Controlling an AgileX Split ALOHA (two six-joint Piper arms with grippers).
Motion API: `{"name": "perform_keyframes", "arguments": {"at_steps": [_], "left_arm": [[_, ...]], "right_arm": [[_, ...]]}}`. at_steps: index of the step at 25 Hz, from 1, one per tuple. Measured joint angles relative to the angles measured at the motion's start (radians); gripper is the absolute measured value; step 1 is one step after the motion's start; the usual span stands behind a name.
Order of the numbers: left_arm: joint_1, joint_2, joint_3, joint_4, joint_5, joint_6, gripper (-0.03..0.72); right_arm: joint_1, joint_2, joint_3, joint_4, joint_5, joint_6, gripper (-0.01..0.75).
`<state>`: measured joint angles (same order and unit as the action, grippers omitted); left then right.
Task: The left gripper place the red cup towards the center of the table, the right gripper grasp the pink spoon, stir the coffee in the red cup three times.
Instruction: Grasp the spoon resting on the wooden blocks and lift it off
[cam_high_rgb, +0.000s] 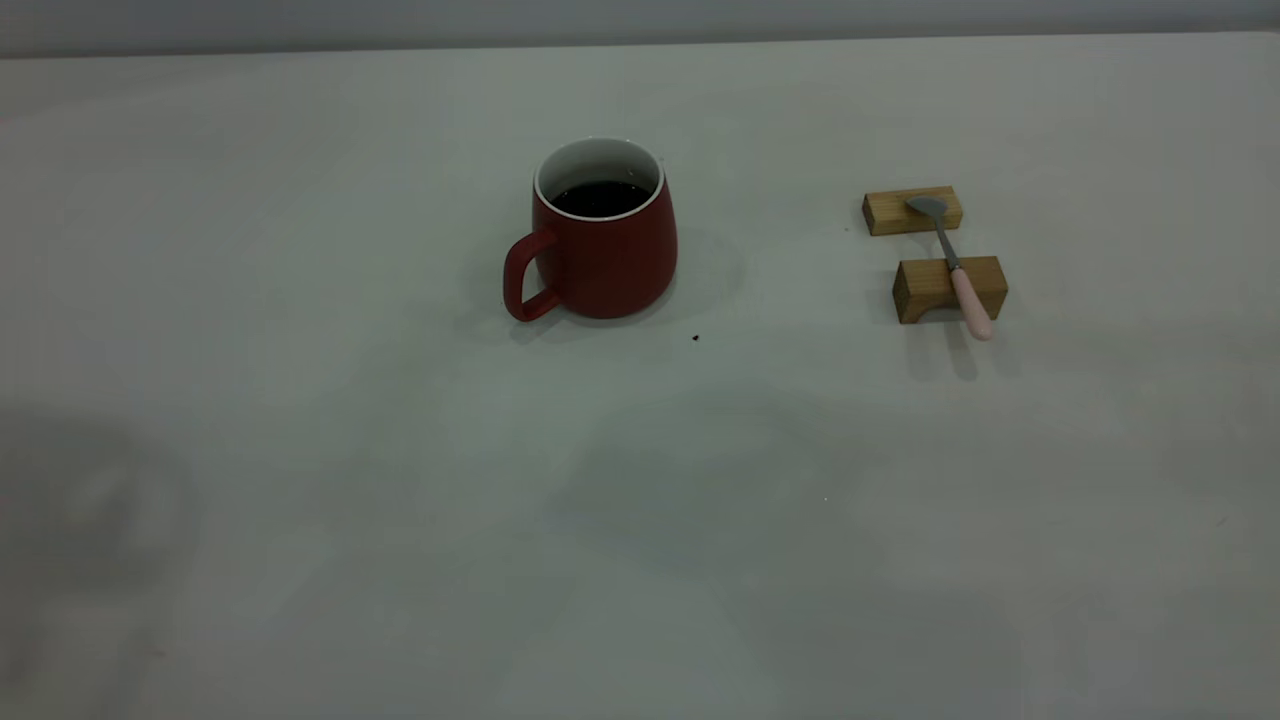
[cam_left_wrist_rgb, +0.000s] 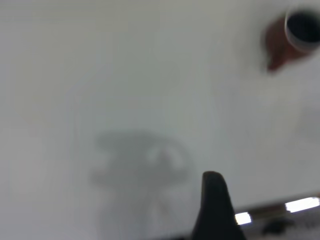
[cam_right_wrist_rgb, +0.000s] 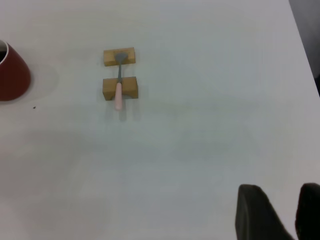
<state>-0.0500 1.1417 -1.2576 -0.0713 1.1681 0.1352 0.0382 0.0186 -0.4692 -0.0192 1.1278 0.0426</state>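
The red cup (cam_high_rgb: 600, 250) stands upright near the middle of the table (cam_high_rgb: 300, 450), handle toward the front left, with dark coffee (cam_high_rgb: 600, 198) inside. The pink spoon (cam_high_rgb: 955, 265) lies across two wooden blocks to the cup's right, its bowl on the far block and its pink handle sticking out over the near one. Neither gripper shows in the exterior view. In the right wrist view my right gripper (cam_right_wrist_rgb: 280, 197) is open and empty, well away from the spoon (cam_right_wrist_rgb: 118, 87). My left gripper (cam_left_wrist_rgb: 214, 200) hangs over bare table, far from the cup (cam_left_wrist_rgb: 280, 40).
The tan far block (cam_high_rgb: 912, 210) and the near block (cam_high_rgb: 935, 288) hold the spoon off the surface. A tiny dark speck (cam_high_rgb: 695, 338) lies in front of the cup. The table's right edge (cam_right_wrist_rgb: 305, 50) shows in the right wrist view.
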Motion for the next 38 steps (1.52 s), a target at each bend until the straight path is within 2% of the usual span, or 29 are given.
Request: {"name": "perform_keyframes", "arguments": {"at_steps": [4, 8, 15, 28, 32, 35, 38], "left_arm": [[0.000, -0.165, 0.286, 0.006, 0.000, -0.024, 0.586], [0.000, -0.338, 0.509, 0.006, -0.006, -0.046, 0.586], [0.000, -0.658, 0.757, 0.011, -0.059, -0.055, 0.586], [0.001, -1.122, 0.771, 0.014, -0.050, -0.066, 0.586], [0.002, -1.157, 0.771, 0.013, -0.034, -0.065, 0.586], [0.002, -1.156, 0.771, 0.013, -0.034, -0.065, 0.586], [0.002, -1.156, 0.771, 0.013, -0.033, -0.065, 0.586]], "right_arm": [[0.000, 0.000, 0.000, 0.000, 0.000, 0.000, 0.240], [0.000, 0.000, 0.000, 0.000, 0.000, 0.000, 0.240], [0.000, 0.000, 0.000, 0.000, 0.000, 0.000, 0.240], [0.000, 0.000, 0.000, 0.012, 0.000, 0.000, 0.240], [0.000, 0.000, -0.001, 0.058, -0.006, 0.000, 0.244], [0.000, 0.032, -0.012, 0.130, -0.057, -0.036, 0.299], [0.000, 0.131, -0.013, 0.240, -0.156, -0.136, 0.416]]}}
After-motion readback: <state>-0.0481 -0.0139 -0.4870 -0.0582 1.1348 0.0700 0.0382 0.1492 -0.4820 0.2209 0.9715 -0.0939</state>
